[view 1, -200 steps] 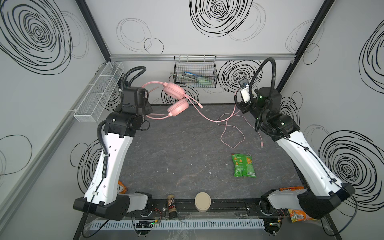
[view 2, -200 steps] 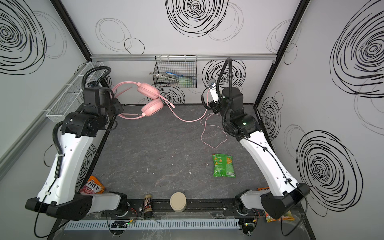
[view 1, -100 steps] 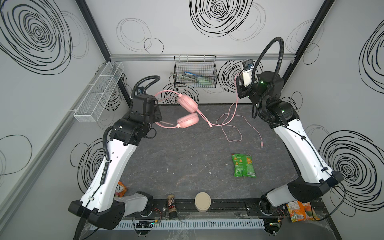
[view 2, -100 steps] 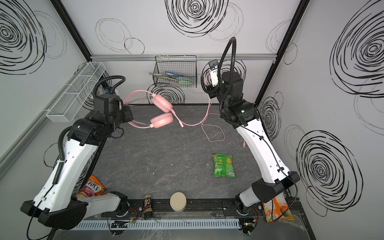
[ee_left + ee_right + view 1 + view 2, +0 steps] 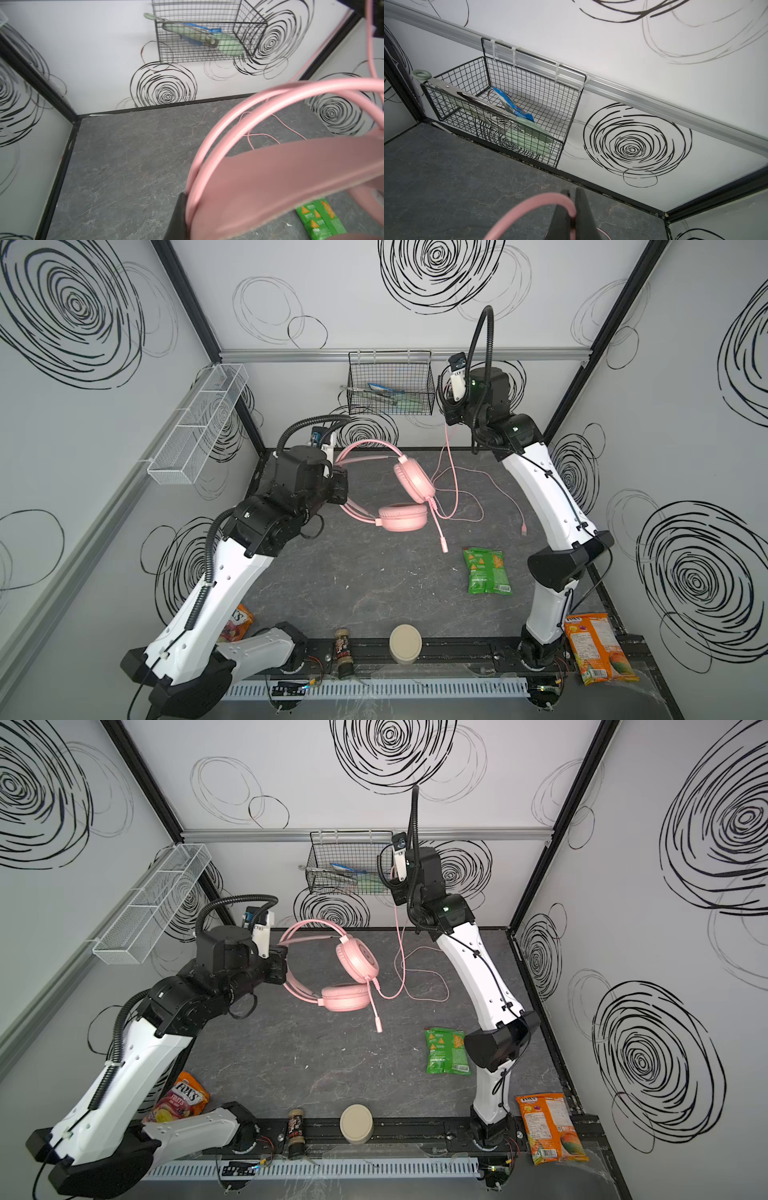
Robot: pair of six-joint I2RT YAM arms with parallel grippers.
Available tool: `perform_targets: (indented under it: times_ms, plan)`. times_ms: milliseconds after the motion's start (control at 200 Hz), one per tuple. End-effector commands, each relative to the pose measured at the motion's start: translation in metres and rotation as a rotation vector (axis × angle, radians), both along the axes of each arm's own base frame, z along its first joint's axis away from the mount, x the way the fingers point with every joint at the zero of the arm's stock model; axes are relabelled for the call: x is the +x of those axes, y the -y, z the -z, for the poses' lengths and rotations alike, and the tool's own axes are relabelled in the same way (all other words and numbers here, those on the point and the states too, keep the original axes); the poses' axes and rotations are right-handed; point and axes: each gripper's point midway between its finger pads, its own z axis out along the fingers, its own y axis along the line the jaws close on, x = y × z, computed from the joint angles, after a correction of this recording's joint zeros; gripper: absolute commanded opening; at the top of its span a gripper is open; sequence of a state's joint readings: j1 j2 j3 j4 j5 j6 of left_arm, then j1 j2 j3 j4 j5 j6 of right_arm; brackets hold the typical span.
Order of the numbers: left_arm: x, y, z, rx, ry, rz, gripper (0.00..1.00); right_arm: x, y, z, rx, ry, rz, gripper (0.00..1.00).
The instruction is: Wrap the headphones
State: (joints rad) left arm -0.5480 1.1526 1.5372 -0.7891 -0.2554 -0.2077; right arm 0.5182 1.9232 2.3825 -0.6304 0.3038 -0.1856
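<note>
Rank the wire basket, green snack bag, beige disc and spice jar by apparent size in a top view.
1. wire basket
2. green snack bag
3. beige disc and spice jar, too close to rank: disc wider, jar longer
</note>
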Motion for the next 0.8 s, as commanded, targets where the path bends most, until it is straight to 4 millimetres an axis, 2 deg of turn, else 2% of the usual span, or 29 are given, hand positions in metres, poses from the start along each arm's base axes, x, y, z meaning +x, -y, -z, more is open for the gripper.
perform_targets:
  times_ms: [0,190,335,415,515,690,795]
  plan:
    - [-0.001,0.026,-0.017,-0.035,0.094,0.092,0.0,-0.009,0.005,-0.022,0.048,0.023,0.019,0.0]
    - [-0.001,0.037,0.002,-0.025,0.054,0.114,0.0,-0.009,-0.006,-0.018,0.06,0.012,-0.008,0.0]
    - [-0.001,0.05,0.014,-0.056,0.002,0.126,0.0,-0.015,-0.03,-0.008,0.053,-0.01,-0.056,0.0]
    - [-0.005,0.059,0.012,-0.122,-0.001,0.145,0.0,-0.017,-0.04,0.001,0.044,-0.033,-0.074,0.0]
    - [-0.012,0.069,0.007,-0.228,0.012,0.187,0.0,-0.016,-0.041,0.006,0.06,-0.052,-0.084,0.0]
    - [-0.012,0.065,0.0,-0.378,0.021,0.152,0.0,-0.014,-0.039,0.009,0.082,-0.072,-0.097,0.0]
    - [-0.013,0.074,-0.002,-0.462,0.011,0.181,0.0,-0.019,-0.047,0.011,0.092,-0.086,-0.128,0.0]
